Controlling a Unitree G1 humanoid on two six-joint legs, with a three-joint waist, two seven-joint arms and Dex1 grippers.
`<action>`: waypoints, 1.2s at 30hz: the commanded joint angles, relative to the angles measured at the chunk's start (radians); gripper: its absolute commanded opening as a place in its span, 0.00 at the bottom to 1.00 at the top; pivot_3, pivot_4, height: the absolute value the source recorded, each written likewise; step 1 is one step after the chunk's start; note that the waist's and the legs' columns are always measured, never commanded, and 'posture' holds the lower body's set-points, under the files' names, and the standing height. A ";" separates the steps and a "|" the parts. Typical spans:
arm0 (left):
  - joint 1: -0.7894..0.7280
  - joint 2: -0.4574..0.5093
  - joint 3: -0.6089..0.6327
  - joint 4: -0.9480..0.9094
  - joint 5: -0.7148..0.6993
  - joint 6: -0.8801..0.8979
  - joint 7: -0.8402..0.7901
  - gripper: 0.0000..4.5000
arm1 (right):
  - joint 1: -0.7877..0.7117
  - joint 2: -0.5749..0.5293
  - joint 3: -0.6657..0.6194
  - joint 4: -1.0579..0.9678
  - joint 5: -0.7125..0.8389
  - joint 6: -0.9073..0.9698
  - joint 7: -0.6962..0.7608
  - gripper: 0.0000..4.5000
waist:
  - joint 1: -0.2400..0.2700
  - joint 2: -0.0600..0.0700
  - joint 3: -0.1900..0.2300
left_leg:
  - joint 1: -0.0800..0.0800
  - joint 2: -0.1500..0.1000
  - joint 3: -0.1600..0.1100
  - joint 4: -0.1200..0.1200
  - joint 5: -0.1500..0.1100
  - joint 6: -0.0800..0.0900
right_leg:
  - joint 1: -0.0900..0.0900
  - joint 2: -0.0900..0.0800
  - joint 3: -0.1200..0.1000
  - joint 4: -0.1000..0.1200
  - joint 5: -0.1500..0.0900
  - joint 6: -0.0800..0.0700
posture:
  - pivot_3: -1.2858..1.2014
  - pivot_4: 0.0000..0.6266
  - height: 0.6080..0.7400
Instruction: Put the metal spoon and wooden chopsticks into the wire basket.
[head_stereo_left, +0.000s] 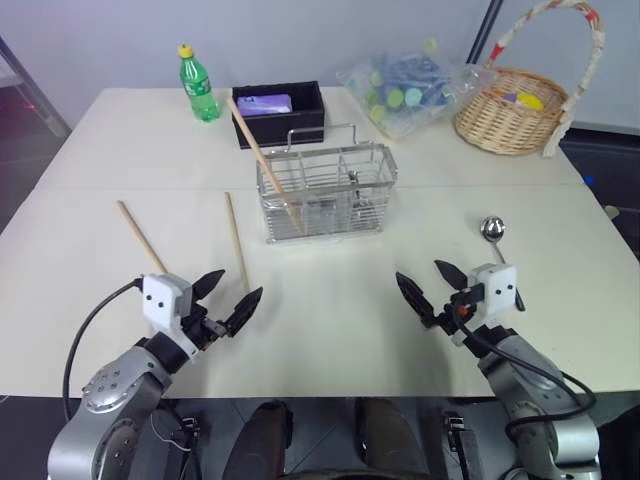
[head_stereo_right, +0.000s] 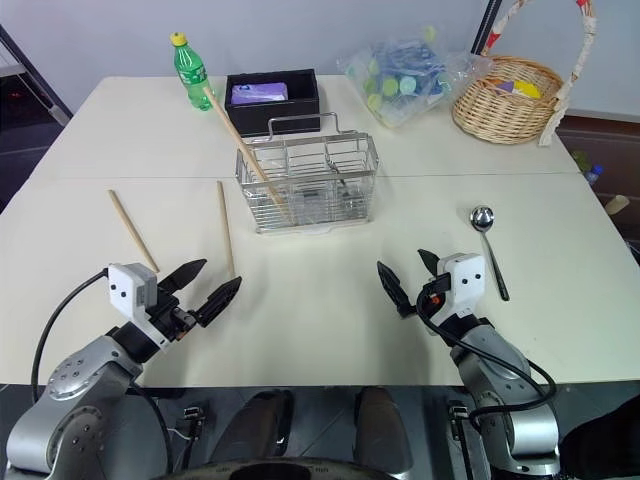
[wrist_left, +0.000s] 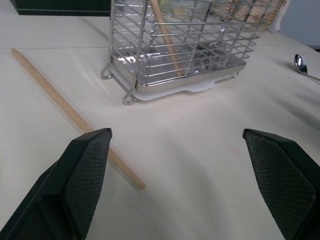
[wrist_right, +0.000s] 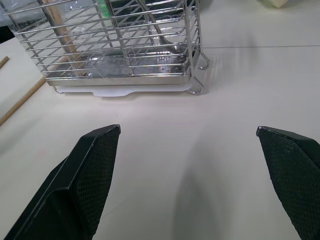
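Note:
The wire basket (head_stereo_left: 325, 190) stands mid-table with one of the wooden chopsticks (head_stereo_left: 262, 160) leaning out of its left end. Two more chopsticks (head_stereo_left: 236, 240) (head_stereo_left: 140, 235) lie flat on the table to the basket's left. The metal spoon (head_stereo_right: 483, 218) lies at the right, bowl away from me. My left gripper (head_stereo_left: 232, 290) is open and empty, just short of the near end of the closer chopstick (wrist_left: 75, 115). My right gripper (head_stereo_left: 420, 275) is open and empty too, left of the spoon's handle and facing the basket (wrist_right: 115, 50).
At the back of the table stand a green bottle (head_stereo_left: 198, 85), a black box (head_stereo_left: 278, 110), a clear bag of small items (head_stereo_left: 410, 85) and a wicker basket (head_stereo_left: 515, 110) with a tall handle. The table's near edge runs just below both grippers.

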 joint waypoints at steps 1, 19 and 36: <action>-0.004 -0.002 0.006 -0.028 -0.008 -0.012 0.001 0.98 | -0.009 -0.005 -0.003 -0.042 0.012 -0.011 0.001 1.00 | 0.000 0.000 0.000 | 0.000 0.000 0.000 0.000 0.000 0.000 | 0.000 0.000 0.000 0.000 0.000 0.000 | 0.52 0.24 1.00; -0.009 0.003 0.014 -0.019 -0.024 -0.015 -0.007 0.98 | -0.017 -0.003 0.002 -0.024 0.006 -0.022 0.008 1.00 | 0.000 0.000 0.000 | 0.000 0.000 0.000 0.000 0.000 0.000 | 0.000 0.000 0.000 0.000 0.000 0.000 | 0.52 0.24 1.00; -0.013 0.009 0.024 -0.039 -0.031 -0.006 0.011 0.98 | -0.036 -0.005 0.000 0.004 0.004 -0.029 0.014 1.00 | 0.000 0.000 0.000 | 0.000 0.000 0.000 0.000 0.000 0.000 | 0.000 0.000 0.000 0.000 0.000 0.000 | 0.52 0.24 1.00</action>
